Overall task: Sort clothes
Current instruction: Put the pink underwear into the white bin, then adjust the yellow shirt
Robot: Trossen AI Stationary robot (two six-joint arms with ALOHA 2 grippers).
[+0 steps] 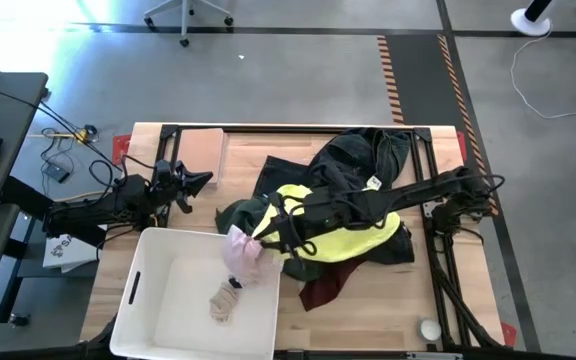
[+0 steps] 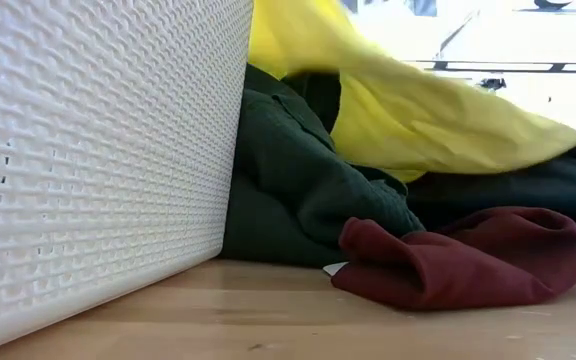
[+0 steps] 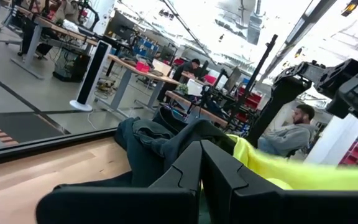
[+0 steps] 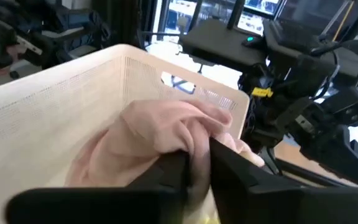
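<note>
Across the wooden tabletop (image 1: 358, 310) the clothes lie in one loose heap right of centre: dark denim jeans (image 1: 368, 155) at the far side, a dark green garment (image 1: 243, 215) spilling toward the bin, a bright yellow garment (image 1: 353, 240) on top, and a maroon garment (image 1: 328, 285) at the near edge, touching the green one in the low view. Beside the heap stands the white bin (image 1: 153, 300), placed at the front left so sorted pieces can be dropped in; a small patterned sock (image 1: 226, 298) already lies inside. Over the bin's right rim the right gripper (image 1: 258, 240) reaches across the pile, its fingers clenched on the pale pink garment (image 4: 160, 134), which hangs half inside the bin, judged ready for release there. Behind the bin the left gripper (image 1: 200, 182) waits clear of the heap, fingers pressed together on nothing, likely kept back to leave the right arm room. Near it a tan board (image 1: 203, 150) lies flat
</note>
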